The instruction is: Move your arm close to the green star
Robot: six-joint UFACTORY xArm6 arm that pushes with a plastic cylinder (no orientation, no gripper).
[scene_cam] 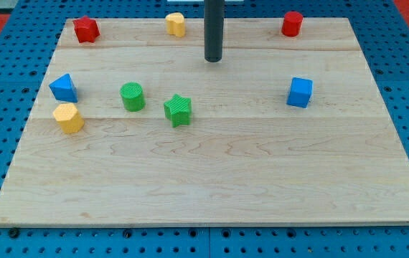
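Note:
The green star point(178, 110) lies on the wooden board point(212, 179), left of the middle. My tip point(213, 59) is the lower end of a dark rod that comes down from the view's top. It stands above and to the right of the green star, apart from it with bare board between. A green cylinder point(132, 96) stands just left of the star.
A blue triangular block point(64, 87) and a yellow block point(69, 117) sit at the left edge. A red block point(86, 29), a yellow block point(176, 24) and a red cylinder point(292, 24) line the top edge. A blue cube point(300, 92) sits at the right.

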